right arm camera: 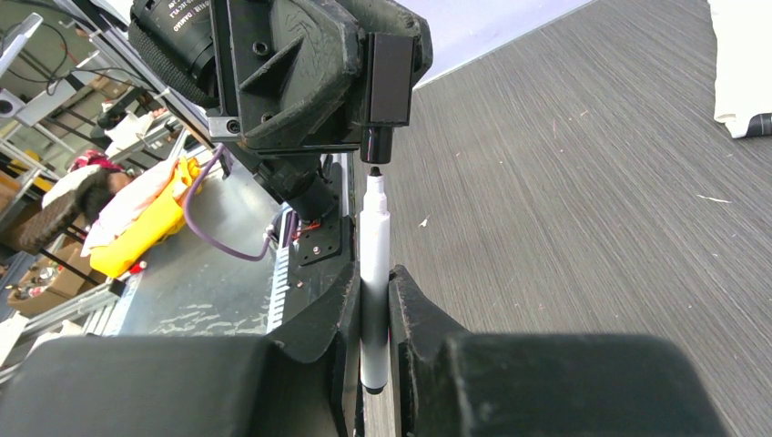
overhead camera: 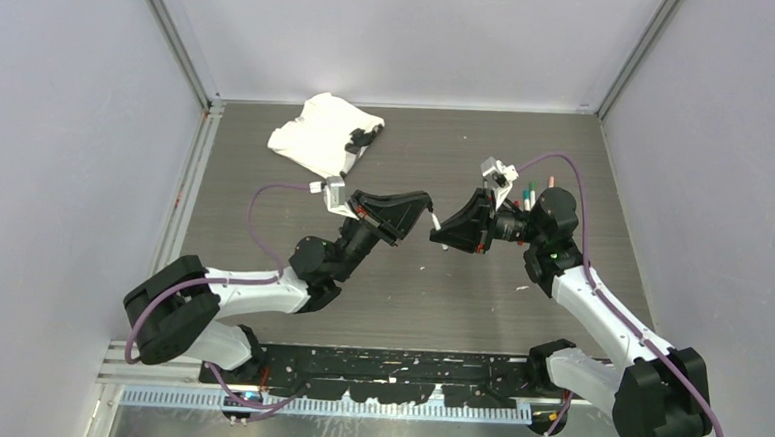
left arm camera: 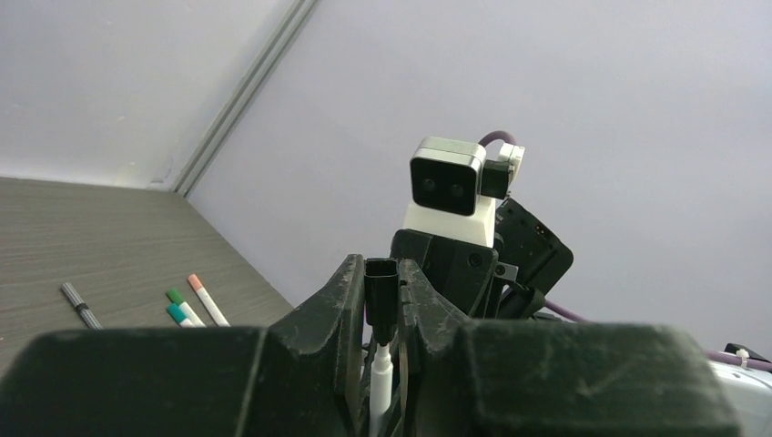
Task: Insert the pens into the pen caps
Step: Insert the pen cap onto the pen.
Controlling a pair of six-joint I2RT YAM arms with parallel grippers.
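Gripping pen (right arm camera: 374,246), right end effector (right arm camera: 373,284); tip at black cap (right arm camera: 377,144) clenched in left end effector (left arm camera: 382,278).

Black left gripper (left arm camera: 382,273) holds a black cap (left arm camera: 380,289); black right gripper (right arm camera: 373,278) holds a white, black-tipped pen (right arm camera: 374,228) above the grey wood-grain table (overhead camera: 448,142); white cloth (overhead camera: 318,135) far left.

Two grippers, the left gripper (overhead camera: 427,210) and right gripper (overhead camera: 443,235); one black cap (left arm camera: 380,289); one gripped pen (right arm camera: 374,264); five more on the table (left arm camera: 91,228), one grey pen (left arm camera: 80,305) and four capped pens (left arm camera: 210,308); one cloth (overhead camera: 318,135).
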